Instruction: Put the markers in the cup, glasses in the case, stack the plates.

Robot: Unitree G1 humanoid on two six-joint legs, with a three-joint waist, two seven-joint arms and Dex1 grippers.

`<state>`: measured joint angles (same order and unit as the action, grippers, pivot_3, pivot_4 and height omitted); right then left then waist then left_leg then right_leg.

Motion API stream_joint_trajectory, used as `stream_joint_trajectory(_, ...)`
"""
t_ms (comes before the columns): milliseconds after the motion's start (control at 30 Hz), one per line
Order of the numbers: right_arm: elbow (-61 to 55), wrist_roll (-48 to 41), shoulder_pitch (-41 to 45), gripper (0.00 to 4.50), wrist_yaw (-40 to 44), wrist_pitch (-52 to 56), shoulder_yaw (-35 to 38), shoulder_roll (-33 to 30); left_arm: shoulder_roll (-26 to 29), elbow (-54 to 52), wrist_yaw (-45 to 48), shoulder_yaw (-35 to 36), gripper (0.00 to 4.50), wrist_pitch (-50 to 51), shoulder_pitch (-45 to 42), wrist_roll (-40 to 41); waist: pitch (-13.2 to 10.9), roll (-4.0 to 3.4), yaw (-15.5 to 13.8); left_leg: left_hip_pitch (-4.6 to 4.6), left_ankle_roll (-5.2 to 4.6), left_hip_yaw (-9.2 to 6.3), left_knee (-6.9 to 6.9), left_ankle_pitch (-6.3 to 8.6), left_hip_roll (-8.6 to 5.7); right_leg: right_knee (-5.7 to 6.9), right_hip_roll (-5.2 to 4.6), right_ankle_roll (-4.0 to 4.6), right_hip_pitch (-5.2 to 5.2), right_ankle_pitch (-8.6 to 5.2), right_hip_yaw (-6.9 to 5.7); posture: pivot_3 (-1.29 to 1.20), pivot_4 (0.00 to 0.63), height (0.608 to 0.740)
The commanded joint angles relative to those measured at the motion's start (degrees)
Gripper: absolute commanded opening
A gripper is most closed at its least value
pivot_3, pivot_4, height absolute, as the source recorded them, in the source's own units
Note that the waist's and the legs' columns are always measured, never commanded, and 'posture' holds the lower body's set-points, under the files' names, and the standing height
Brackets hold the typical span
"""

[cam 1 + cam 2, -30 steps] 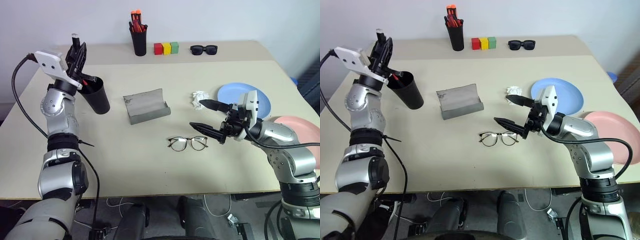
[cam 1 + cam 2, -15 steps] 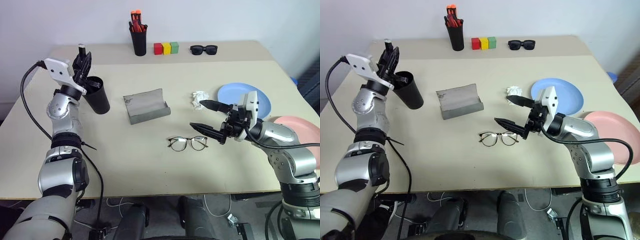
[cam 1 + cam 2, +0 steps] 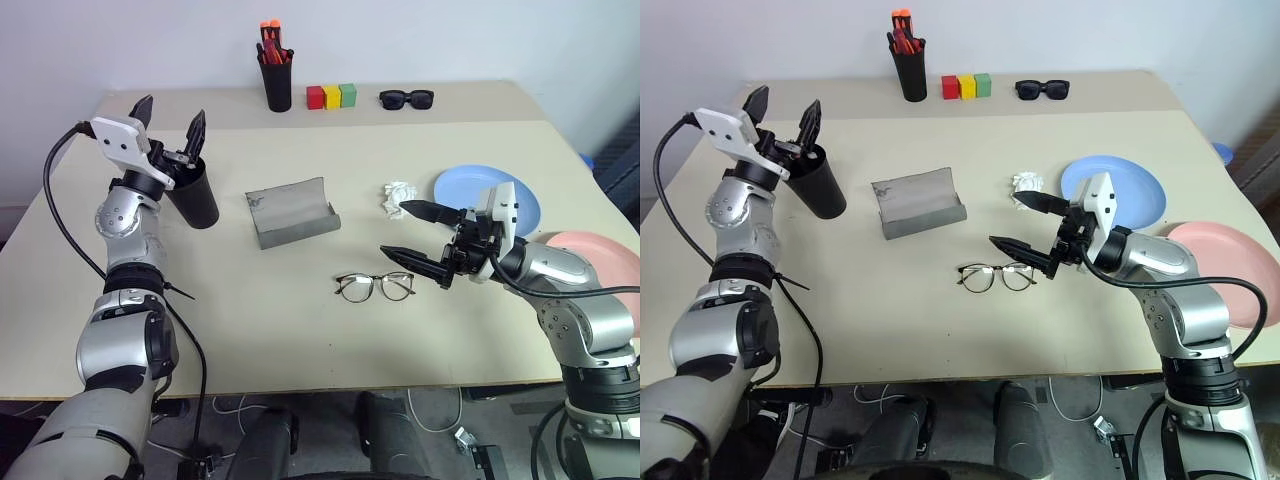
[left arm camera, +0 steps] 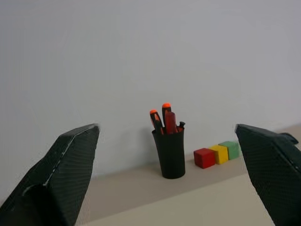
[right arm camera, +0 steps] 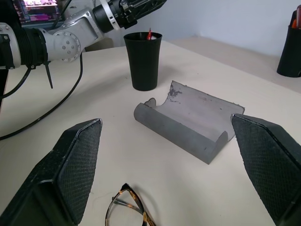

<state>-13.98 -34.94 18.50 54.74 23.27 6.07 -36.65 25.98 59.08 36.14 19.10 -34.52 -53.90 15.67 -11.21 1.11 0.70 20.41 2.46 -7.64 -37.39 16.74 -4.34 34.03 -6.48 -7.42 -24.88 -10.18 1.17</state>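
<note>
Beige bench (image 3: pixel 300 330) under a plain pale wall; task items spread across it.

Left tool (image 3: pixel 168 118): fingers spread wide, holding nothing, poised just above the rim of the black cup (image 3: pixel 195 190) near the bench's left edge. A red marker tip (image 5: pixel 149 33) shows inside the cup in the right wrist view, with something white beside it. Judging by that and by no markers lying loose on the bench, the marker step looks done or nearly so, and the wide spread over the rim fits a drop into the cup.

Right tool (image 3: pixel 411 232): fingers also wide apart, empty, hanging level above the bench just right of the wire-framed glasses (image 3: pixel 375 286), pointed toward them. Likely waiting to take them up.

Outward: glasses lie folded, lenses up, at bench centre, near the grey case (image 3: pixel 292 212) but apart from it. Case stands open, hinge side away from the robot, its trough bare, ready to receive them.

Plates are unstacked: light blue plate (image 3: pixel 530 195) beyond the right tool, pink plate (image 3: pixel 600 250) at the bench's right edge, partly hidden by the arm.

Crumpled white paper (image 3: pixel 398 196) sits between case and blue plate.

Back row: pen holder with orange-capped pens (image 3: pixel 277 75), red, yellow and green blocks (image 3: pixel 333 96), black sunglasses (image 3: pixel 407 98).
</note>
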Motion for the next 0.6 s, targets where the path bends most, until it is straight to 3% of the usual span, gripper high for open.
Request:
stream_joint_trajectory(33,-1.85,-0.04,0.91,4.5,-0.06,-1.16,1.29,-0.41,1.23,-5.13,1.36,0.78,4.45,1.11,-1.11,2.25,0.0,0.0,-0.02,0.0,0.0,0.0,0.0,0.0,0.0,0.0,0.0,0.0,0.0,0.0,0.0,0.0,0.15,0.74)
stream_joint_trajectory(167,-1.56,0.38,1.11,4.5,0.17,-1.44,1.09,-0.35,0.7,-18.1,6.91,-0.95,4.45,14.04,2.5,7.5,0.0,0.0,0.03,0.04,0.0,-0.01,-0.01,0.0,0.01,0.0,0.0,0.0,-0.01,0.0,0.0,0.0,0.15,0.74)
stream_joint_trajectory(267,-0.69,0.7,1.45,4.5,0.33,-1.91,1.51,-0.53,4.58,-37.28,13.48,-7.02,4.45,38.28,10.75,14.06,0.0,-0.02,0.53,-0.01,-0.02,0.0,0.02,0.01,0.02,0.02,-0.01,0.0,-0.01,0.0,0.02,0.0,0.15,0.74)
stream_joint_trajectory(367,0.08,1.28,1.66,4.5,0.37,-2.61,1.25,-0.11,7.96,-48.96,13.73,-13.45,4.45,49.88,15.47,11.96,-0.01,-0.04,0.43,-0.03,-0.05,0.0,0.06,0.03,0.04,0.08,0.02,0.0,-0.04,0.0,0.04,0.0,0.15,0.74)
stream_joint_trajectory(467,0.96,2.32,2.18,4.5,0.23,-3.41,0.24,0.55,6.96,-51.41,13.37,-17.47,4.45,55.82,15.13,10.88,-0.01,-0.03,-0.22,0.03,-0.02,-0.08,-0.04,0.01,0.04,0.08,0.05,0.01,-0.01,-0.01,0.02,0.0,0.15,0.74)
stream_joint_trajectory(600,1.75,5.58,-0.12,4.5,2.26,-6.22,-0.92,-1.08,3.09,-42.27,9.67,-23.59,4.45,54.27,11.48,2.0,-0.01,-0.02,-0.25,-0.06,-0.02,-0.08,-0.07,0.0,0.01,0.02,0.05,0.0,0.14,-0.01,0.0,0.0,0.15,0.74)
